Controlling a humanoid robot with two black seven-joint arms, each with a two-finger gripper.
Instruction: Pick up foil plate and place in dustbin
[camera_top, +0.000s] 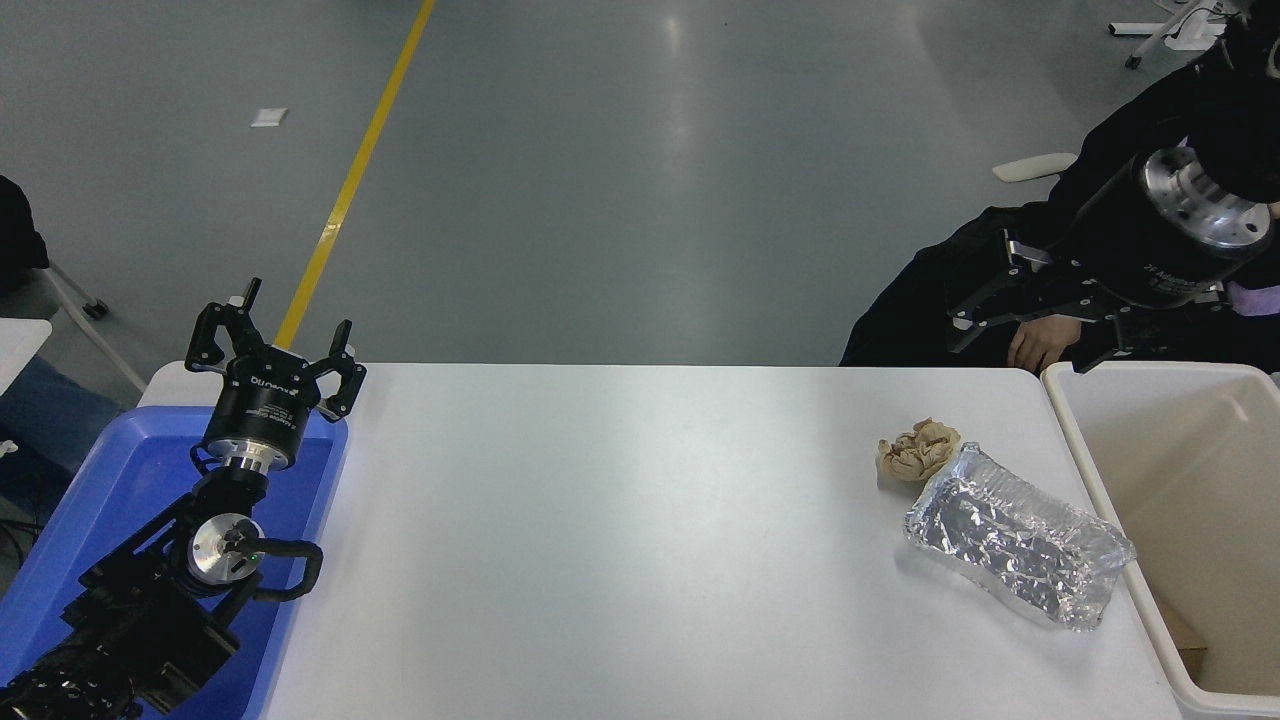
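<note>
Most of the white table (620, 520) lay bare, a wide open stretch running from its left edge to the objects grouped near its right edge. At that right edge the shiny, crinkled silver foil plate (1018, 550) rested flat on the table, its long axis running diagonally from the far left toward the near right, with its near-right end almost touching the thick rim of the large cream-white rectangular plastic dustbin (1110, 500), which stood against the table's right edge with its top open. A small crumpled tan paper ball (917, 449) sat touching the plate's far-left end.

Beyond the table's far right corner, the right gripper (1030, 335) hung above the bin's far rim, its fingers spread apart and holding nothing, well clear of the plate. Behind it sat a person in black clothing (1000, 250) with a hand (1035, 345) showing. The left gripper (270, 350) was parked at the table's far left corner over a blue plastic tray (90, 520), fingers released and empty. Grey floor with a yellow line (355, 175) stretched beyond the table.
</note>
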